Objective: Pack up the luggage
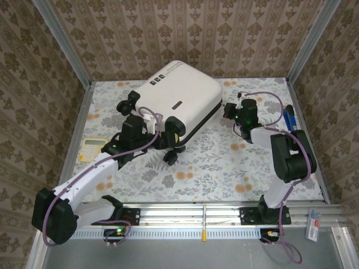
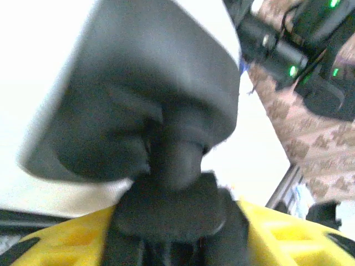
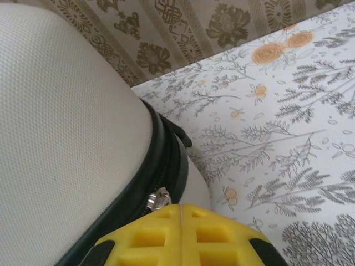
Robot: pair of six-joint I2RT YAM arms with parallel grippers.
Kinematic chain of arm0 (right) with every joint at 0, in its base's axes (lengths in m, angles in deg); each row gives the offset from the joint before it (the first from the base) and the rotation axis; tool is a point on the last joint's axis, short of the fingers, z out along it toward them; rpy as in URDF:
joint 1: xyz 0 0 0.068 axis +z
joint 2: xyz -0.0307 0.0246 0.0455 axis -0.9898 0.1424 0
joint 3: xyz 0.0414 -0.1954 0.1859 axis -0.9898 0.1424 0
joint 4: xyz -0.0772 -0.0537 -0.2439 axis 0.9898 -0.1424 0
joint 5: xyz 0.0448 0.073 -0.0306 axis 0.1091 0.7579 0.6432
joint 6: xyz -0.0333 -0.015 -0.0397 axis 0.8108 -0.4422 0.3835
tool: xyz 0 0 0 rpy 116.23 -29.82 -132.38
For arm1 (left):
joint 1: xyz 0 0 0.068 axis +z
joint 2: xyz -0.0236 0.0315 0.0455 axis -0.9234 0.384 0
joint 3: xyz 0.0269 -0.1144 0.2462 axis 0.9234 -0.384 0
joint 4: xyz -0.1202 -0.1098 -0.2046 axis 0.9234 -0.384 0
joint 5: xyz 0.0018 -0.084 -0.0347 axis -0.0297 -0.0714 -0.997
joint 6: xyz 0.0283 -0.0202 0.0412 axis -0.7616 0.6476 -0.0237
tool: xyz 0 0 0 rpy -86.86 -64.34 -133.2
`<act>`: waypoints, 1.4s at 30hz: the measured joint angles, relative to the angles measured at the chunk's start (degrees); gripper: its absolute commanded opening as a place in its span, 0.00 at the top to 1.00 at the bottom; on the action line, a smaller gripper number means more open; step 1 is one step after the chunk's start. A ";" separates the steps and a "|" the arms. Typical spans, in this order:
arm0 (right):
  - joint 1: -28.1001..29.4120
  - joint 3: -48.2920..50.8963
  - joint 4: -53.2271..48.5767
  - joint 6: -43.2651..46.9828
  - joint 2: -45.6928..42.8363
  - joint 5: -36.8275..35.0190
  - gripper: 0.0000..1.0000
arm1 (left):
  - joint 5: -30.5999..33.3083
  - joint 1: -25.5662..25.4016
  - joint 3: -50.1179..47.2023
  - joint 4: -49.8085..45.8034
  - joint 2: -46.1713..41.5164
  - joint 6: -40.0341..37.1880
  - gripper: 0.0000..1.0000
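1. The luggage point(image 1: 179, 95) lies shut and flat on the flowered table point(image 1: 224, 168). It sits between my two tools, its cream shell up and its dark middle seam point(image 3: 162, 158) running along the side.
2. The left gripper point(image 1: 150, 124) is at the wheeled end of the case. In the left wrist view a black spinner wheel point(image 2: 166, 149) and its housing sit right ahead of the tool, very close and blurred.
3. The yellow fingers point(image 2: 61, 244) show to either side of a dark lump at the foot of that wheel. I cannot tell whether they are clamped on it or only set around it.
4. The right gripper point(image 1: 231, 110) is at the opposite corner of the case, against the seam.
5. In the right wrist view its two yellow fingers are pressed together, with only a thin line between them.
6. A small metal zipper pull point(image 3: 157, 198) sits at their tips, just left of that line. I cannot tell whether any of it is caught between them.
7. From that tool, the shell is to the left and bare tablecloth to the right.
8. A small pale-yellow calculator point(image 1: 92, 148) lies on the table to the left of the left gripper, well apart from the case.
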 measured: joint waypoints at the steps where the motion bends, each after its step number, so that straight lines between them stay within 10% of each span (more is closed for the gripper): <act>1: -0.15 0.63 0.00 -0.02 -0.42 -0.02 1.00 | -0.02 0.83 0.02 2.10 -0.57 0.26 0.46; 42: 7.91 19.28 -9.97 1.73 -25.70 -13.18 1.00 | -14.99 19.67 2.62 29.27 14.99 9.60 0.53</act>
